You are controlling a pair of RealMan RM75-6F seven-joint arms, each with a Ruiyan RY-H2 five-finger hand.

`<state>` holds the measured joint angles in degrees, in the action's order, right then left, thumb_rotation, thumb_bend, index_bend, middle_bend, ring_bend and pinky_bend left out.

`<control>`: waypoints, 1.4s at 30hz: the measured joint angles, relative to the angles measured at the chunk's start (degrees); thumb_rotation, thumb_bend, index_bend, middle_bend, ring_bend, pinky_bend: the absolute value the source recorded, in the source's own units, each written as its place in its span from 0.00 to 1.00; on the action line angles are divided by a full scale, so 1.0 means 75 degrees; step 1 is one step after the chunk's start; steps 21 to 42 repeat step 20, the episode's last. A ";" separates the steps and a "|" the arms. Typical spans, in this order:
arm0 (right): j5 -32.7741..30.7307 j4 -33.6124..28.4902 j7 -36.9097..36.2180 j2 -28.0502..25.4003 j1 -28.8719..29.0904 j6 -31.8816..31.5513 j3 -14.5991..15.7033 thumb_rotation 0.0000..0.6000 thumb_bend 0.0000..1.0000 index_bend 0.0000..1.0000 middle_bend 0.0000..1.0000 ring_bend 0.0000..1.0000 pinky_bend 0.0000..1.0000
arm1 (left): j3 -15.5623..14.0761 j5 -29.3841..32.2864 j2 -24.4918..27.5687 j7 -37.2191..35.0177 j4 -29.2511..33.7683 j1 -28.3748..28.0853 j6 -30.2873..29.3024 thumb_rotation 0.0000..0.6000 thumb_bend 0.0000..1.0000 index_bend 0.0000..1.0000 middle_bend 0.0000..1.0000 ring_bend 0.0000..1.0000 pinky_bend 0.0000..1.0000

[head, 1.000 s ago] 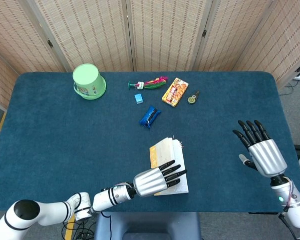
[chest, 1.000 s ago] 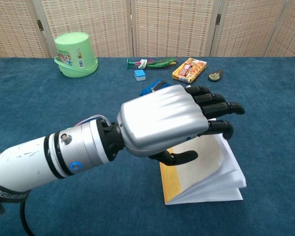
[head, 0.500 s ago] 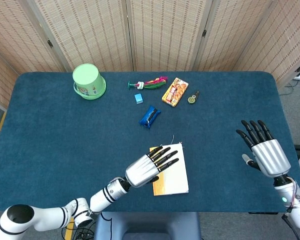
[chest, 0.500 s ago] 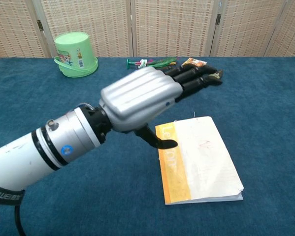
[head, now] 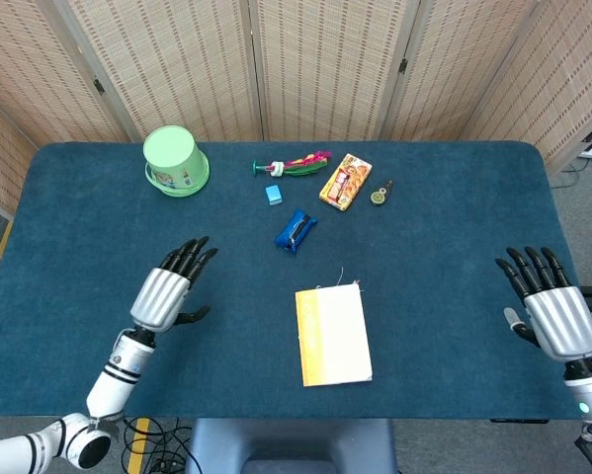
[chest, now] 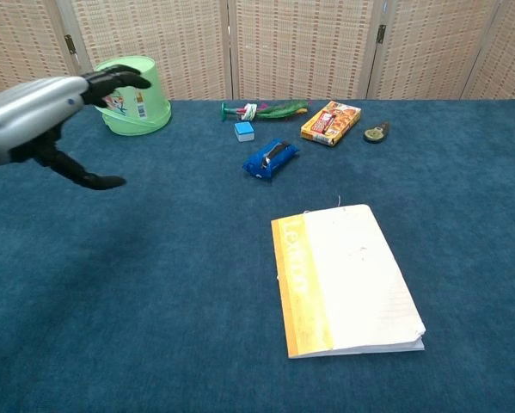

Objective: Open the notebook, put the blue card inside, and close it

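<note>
The notebook (head: pixel 333 334) lies closed and flat near the table's front edge, white cover up with an orange strip along its spine (chest: pixel 302 288). No blue card shows outside it. My left hand (head: pixel 167 291) hovers well to the left of the notebook, fingers spread and holding nothing; the chest view shows my left hand (chest: pixel 42 107) at its upper left corner. Near the table's right edge my right hand (head: pixel 552 306) is open with its fingers fanned, far from the notebook. It does not appear in the chest view.
A blue wrapped packet (head: pixel 296 230) lies just behind the notebook. Further back are a small blue block (head: pixel 273 195), a green-and-pink toy (head: pixel 294 164), an orange snack box (head: pixel 345 182) and a small round trinket (head: pixel 380 194). A green bucket (head: pixel 175 161) stands upside down at the back left.
The notebook went from half open under my left hand to closed and flat. My left hand lifted off it and swung far left. My right hand drifted right and toward the front.
</note>
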<state>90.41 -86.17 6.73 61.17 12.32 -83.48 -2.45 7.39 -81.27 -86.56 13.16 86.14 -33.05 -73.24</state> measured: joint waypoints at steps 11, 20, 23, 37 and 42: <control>-0.0104 0.0143 -0.0331 0.0174 -0.0805 -0.0511 0.0369 1.00 0.28 0.00 0.07 0.00 0.08 | -0.0336 0.0599 0.1159 -0.0735 0.0412 0.1587 -0.1141 1.00 0.20 0.15 0.00 0.06 0.21; -0.0062 0.0121 -0.0465 0.0313 -0.1205 -0.0767 0.0518 1.00 0.28 0.00 0.06 0.00 0.08 | -0.0763 0.0502 0.1492 -0.0801 0.0779 0.2694 -0.2134 1.00 0.20 0.16 0.00 0.06 0.21; -0.0062 0.0121 -0.0465 0.0313 -0.1205 -0.0767 0.0518 1.00 0.28 0.00 0.06 0.00 0.08 | -0.0763 0.0502 0.1492 -0.0801 0.0779 0.2694 -0.2134 1.00 0.20 0.16 0.00 0.06 0.21; -0.0062 0.0121 -0.0465 0.0313 -0.1205 -0.0767 0.0518 1.00 0.28 0.00 0.06 0.00 0.08 | -0.0763 0.0502 0.1492 -0.0801 0.0779 0.2694 -0.2134 1.00 0.20 0.16 0.00 0.06 0.21; -0.0062 0.0121 -0.0465 0.0313 -0.1205 -0.0767 0.0518 1.00 0.28 0.00 0.06 0.00 0.08 | -0.0763 0.0502 0.1492 -0.0801 0.0779 0.2694 -0.2134 1.00 0.20 0.16 0.00 0.06 0.21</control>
